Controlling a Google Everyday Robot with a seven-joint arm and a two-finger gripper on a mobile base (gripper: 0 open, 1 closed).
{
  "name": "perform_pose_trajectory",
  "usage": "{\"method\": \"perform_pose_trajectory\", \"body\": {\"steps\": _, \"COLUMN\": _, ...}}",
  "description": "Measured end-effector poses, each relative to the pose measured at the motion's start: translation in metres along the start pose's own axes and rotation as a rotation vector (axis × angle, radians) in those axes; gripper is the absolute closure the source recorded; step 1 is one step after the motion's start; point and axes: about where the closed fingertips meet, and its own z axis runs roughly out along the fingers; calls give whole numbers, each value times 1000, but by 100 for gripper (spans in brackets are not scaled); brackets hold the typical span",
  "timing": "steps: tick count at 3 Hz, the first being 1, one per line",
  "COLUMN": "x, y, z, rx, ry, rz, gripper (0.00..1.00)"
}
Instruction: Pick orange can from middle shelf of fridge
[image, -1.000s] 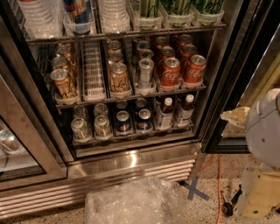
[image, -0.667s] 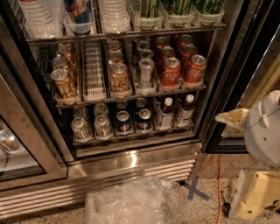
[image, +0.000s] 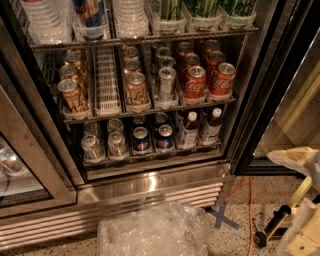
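Observation:
The fridge (image: 150, 183) stands open ahead of me. On its middle shelf (image: 150, 113), orange cans fill two lanes: one row at the left with its front can (image: 72, 95), another further right with its front can (image: 136, 90). A silver can (image: 166, 83) and red Coca-Cola cans (image: 195, 82) stand to their right. My gripper (image: 292, 157) is a cream shape at the right edge, low and well outside the fridge, far from the cans.
An empty white ribbed lane (image: 107, 85) separates the two orange rows. Blue cans and bottles (image: 187, 129) fill the shelf below. Crumpled clear plastic (image: 150, 232) lies on the floor in front, beside a blue tape cross (image: 223, 218) and an orange cable (image: 249, 200). The dark open door (image: 267, 100) flanks the right.
The white arm at the right has drawn back towards the frame edge, so less of it shows. The cans and shelves have not moved.

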Motion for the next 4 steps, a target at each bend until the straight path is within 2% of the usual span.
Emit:
{"method": "perform_pose_trajectory", "body": {"steps": 1, "x": 37, "y": -12, "z": 10, "rx": -89, "ry": -216, "rz": 206, "gripper": 0}}
{"method": "perform_pose_trajectory", "body": {"steps": 2, "x": 48, "y": -11, "z": 18, "rx": -192, "ry": -412, "rz": 399, "gripper": 0}}
{"method": "perform_pose_trajectory", "body": {"steps": 3, "x": 51, "y": -12, "z": 20, "rx": -255, "ry": -528, "rz": 490, "gripper": 0}}
{"method": "perform_pose_trajectory", "body": {"steps": 4, "x": 34, "y": -12, "z": 17, "rx": -316, "ry": -524, "rz": 437, "gripper": 0}}
